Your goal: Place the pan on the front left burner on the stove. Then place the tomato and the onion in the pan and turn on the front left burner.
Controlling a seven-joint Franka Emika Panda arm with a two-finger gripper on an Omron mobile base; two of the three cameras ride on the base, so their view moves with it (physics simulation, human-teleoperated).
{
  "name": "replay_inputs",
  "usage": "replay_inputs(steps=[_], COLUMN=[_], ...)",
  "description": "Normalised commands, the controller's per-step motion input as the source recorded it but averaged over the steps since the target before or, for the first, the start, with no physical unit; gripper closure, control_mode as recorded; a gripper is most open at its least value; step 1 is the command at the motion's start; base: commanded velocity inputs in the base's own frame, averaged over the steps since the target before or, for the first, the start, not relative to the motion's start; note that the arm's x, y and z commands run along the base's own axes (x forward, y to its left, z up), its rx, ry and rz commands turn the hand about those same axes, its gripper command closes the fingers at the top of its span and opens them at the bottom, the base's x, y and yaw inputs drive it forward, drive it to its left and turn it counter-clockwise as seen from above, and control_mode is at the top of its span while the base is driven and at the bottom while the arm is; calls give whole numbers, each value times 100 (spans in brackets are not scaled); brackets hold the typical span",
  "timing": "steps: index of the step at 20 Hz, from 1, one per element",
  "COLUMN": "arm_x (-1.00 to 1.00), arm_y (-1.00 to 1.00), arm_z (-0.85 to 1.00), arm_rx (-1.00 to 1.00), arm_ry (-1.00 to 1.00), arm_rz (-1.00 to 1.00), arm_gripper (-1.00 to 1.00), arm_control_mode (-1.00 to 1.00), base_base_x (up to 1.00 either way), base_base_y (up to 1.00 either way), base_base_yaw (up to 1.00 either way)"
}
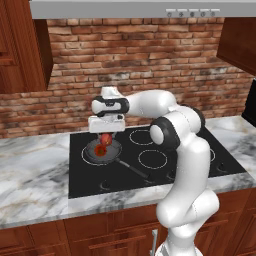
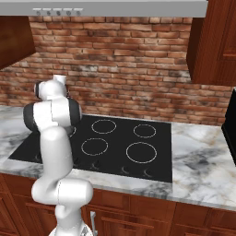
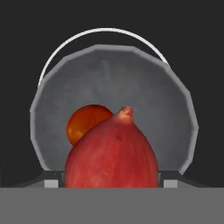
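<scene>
Even, diffuse rendered light in both base views; no strong shadows on the marble surface (image 1: 35, 175). Brick wall (image 1: 140, 65) evenly lit. Black glass stove (image 2: 152, 156) flat, no glare. Hand view: onion (image 3: 111, 153) close, soft sheen; pan (image 3: 131, 87) edges faceted, slightly coarse. No blur.

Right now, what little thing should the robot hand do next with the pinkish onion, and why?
Probably open the gripper and let the onion drop. In the hand view the onion sits between the fingertips, right above the pan, which rests on the front left burner, and the tomato already lies inside. A slight lowering first might keep it from bouncing out.
</scene>
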Motion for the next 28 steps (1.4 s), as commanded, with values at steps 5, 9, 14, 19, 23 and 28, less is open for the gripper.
replay_inputs(steps=[5,9,14,19,23,28], arm_x=[0,0,0,7,15,0], arm_y=[-24,0,0,0,0,1], arm_z=[-18,-22,-21,-10,-6,-1], arm_rx=[0,0,0,0,0,0], arm_ry=[0,0,0,0,0,0], arm_rz=[0,0,0,0,0,0], arm_gripper=[100,100,100,100,100,100], arm_control_mode=[-100,-100,-100,-100,-100,-100], base_base_x=[0,0,0,0,0,0], base_base_y=[0,0,0,0,0,0], base_base_yaw=[0,0,0,0,0,0])
